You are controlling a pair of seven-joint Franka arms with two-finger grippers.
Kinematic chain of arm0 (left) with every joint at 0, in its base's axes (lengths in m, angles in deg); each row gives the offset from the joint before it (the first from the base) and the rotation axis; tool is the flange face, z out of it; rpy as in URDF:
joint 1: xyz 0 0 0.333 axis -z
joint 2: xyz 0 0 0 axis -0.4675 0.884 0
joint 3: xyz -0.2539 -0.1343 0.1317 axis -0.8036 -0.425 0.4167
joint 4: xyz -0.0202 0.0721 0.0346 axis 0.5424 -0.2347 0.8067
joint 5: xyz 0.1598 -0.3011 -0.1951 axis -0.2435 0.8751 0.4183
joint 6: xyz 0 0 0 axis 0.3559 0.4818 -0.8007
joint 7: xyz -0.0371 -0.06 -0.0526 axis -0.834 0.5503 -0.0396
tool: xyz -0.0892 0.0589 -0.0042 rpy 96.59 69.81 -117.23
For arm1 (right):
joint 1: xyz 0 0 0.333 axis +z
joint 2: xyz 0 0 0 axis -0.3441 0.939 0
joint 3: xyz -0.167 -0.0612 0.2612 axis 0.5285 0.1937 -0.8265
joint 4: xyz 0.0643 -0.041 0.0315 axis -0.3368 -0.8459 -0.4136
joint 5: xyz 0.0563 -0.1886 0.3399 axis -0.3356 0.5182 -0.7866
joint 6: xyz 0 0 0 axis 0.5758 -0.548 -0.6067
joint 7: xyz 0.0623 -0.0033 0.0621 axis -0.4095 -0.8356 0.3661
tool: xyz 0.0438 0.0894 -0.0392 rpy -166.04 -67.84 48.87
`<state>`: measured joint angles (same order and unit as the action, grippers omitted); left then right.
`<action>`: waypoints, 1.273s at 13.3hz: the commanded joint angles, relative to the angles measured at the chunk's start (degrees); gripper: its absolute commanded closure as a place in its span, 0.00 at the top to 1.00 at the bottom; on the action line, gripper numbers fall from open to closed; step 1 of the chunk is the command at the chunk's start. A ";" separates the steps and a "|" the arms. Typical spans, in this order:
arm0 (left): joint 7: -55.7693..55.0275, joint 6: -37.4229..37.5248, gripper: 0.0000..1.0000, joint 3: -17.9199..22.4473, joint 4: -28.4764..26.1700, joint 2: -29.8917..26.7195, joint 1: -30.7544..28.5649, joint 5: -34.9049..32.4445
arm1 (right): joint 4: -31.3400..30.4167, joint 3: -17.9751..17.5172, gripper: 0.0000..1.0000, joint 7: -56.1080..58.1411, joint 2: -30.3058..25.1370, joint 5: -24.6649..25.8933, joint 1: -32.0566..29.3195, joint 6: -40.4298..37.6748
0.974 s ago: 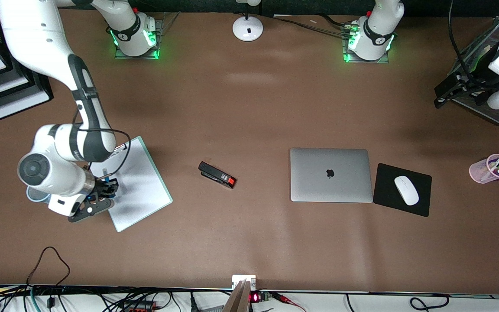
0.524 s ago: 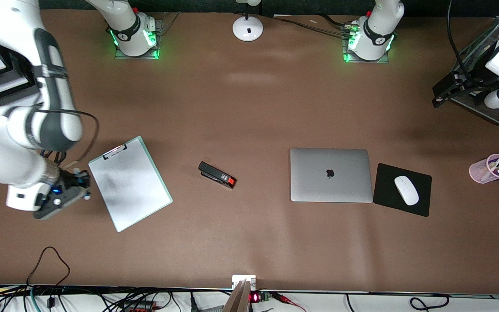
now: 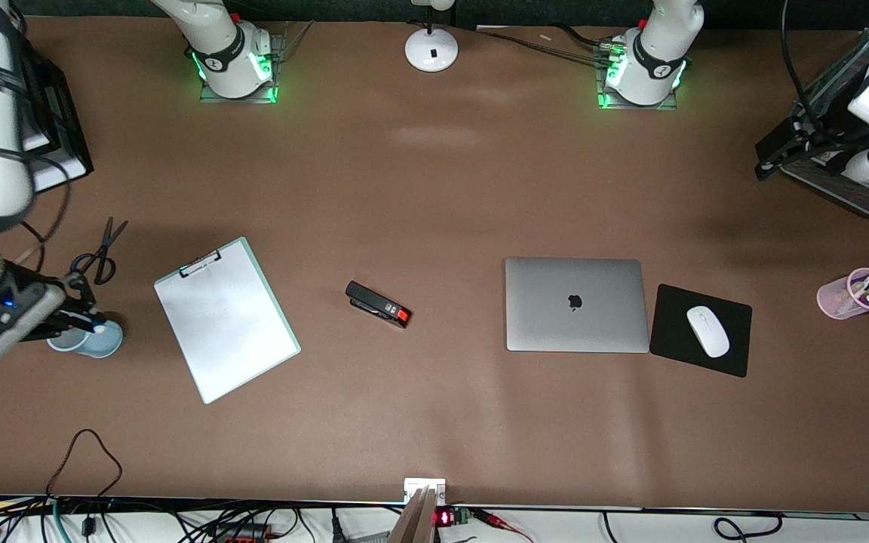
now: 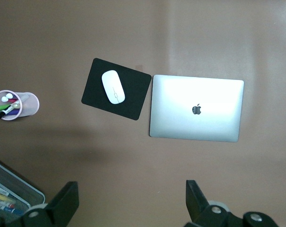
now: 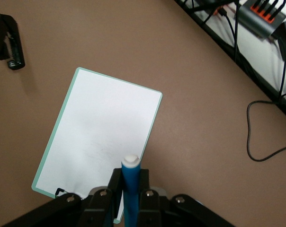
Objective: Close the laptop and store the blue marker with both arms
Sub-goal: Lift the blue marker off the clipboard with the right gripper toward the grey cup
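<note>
While the laptop lies shut, silver lid up with its dark apple logo, at centre-right of the frame beside the black mousepad, the right tool at the left edge is clamped on the blue marker. Bright blue barrel, whitish cap end poking out past the fingers. It hangs over the pale blue cup. My read: centre the marker over the cup's mouth and lower it upright before letting go. The left tool waits high at the upper right, spread wide, holding nothing.
</note>
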<state>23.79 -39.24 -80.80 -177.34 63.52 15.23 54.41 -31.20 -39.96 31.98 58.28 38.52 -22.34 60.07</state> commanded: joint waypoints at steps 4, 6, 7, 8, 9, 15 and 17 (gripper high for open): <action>1.50 1.37 1.00 9.03 -1.67 -2.19 9.12 0.41 | -0.69 -0.20 0.09 21.24 -0.91 -14.84 -6.56 -5.02; 1.50 1.46 1.00 9.12 -1.85 -2.80 9.48 0.41 | -0.25 -0.20 0.09 26.34 -0.91 -16.27 -8.06 -8.00; 1.50 1.46 1.00 9.03 -1.85 -2.89 9.39 0.41 | 1.23 -0.12 0.09 28.72 -0.65 -16.01 -8.41 -11.59; 1.50 1.37 1.00 9.03 -1.68 -2.80 9.30 0.41 | 2.11 -0.12 0.09 31.35 -0.47 -15.57 -8.77 -15.45; 1.50 1.20 1.00 8.94 -1.68 -2.80 9.39 0.41 | 2.99 -0.12 0.09 34.25 -0.21 -15.31 -9.81 -18.36; 1.50 1.11 1.00 8.50 -1.68 -2.63 9.39 0.68 | 3.44 -0.12 0.09 49.46 1.37 -8.80 -11.93 -29.11; 1.50 0.84 1.00 8.50 -1.68 -2.45 9.21 0.77 | 3.53 -0.12 0.09 54.30 2.95 -9.15 -12.90 -29.20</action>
<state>23.92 -38.05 -72.72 -177.96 62.06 24.25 54.41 -29.19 -39.68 81.88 59.30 29.14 -33.78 32.52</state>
